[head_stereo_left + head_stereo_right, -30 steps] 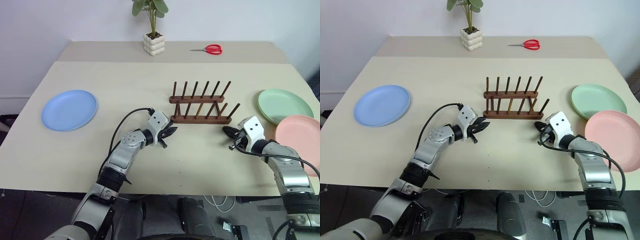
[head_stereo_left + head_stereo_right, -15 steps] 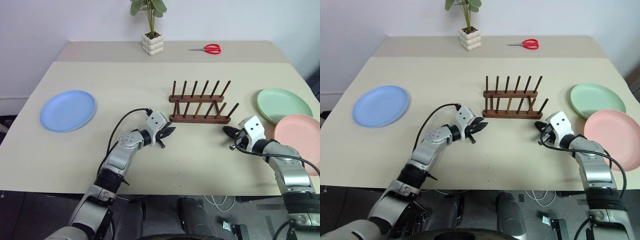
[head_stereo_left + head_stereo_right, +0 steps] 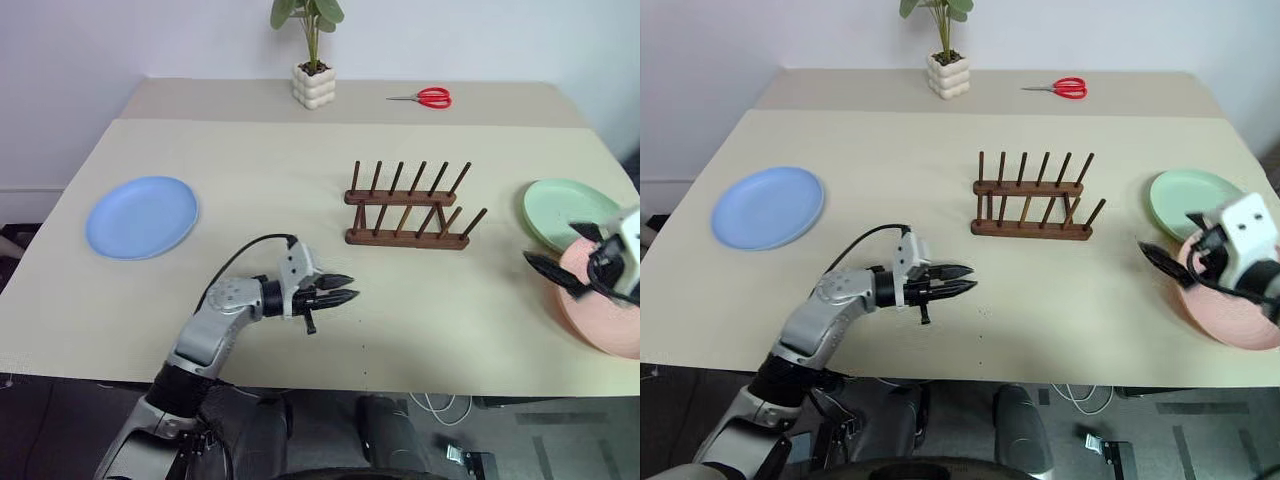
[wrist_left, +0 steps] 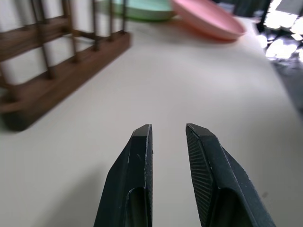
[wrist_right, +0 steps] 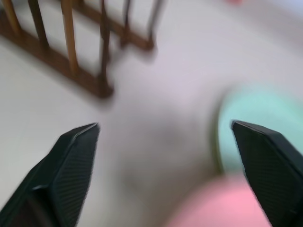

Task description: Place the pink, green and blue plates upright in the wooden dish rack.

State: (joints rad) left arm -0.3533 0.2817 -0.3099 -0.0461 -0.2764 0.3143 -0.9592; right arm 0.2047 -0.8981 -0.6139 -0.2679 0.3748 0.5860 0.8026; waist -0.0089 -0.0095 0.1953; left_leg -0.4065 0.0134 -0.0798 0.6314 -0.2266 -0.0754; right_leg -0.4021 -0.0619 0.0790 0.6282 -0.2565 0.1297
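Reading my left gripper [image 3: 346, 289] first: fingers parted by a narrow gap, nothing between them, hovering over bare tabletop [image 3: 250, 150] near the front edge, pointing toward the right side. My right gripper [image 3: 1170, 240] stands spread wide and empty at the right edge, over the back-left rim of the pink plate [image 3: 610, 330]; I cannot tell whether a fingertip touches that rim.

Pink plate: flat at the front right corner, partly covered by my right gripper and cut off by the frame edge. Green plate [image 3: 560, 208]: flat just behind the pink one, their rims meeting or overlapping. Blue plate [image 3: 142, 216]: flat near the left edge, well apart from the others.

Wooden dish rack [image 3: 408, 207]: mid-tabletop, right of centre, no plate between its pegs.

Potted plant [image 3: 312, 68] and red scissors [image 3: 425, 97]: along the back edge.
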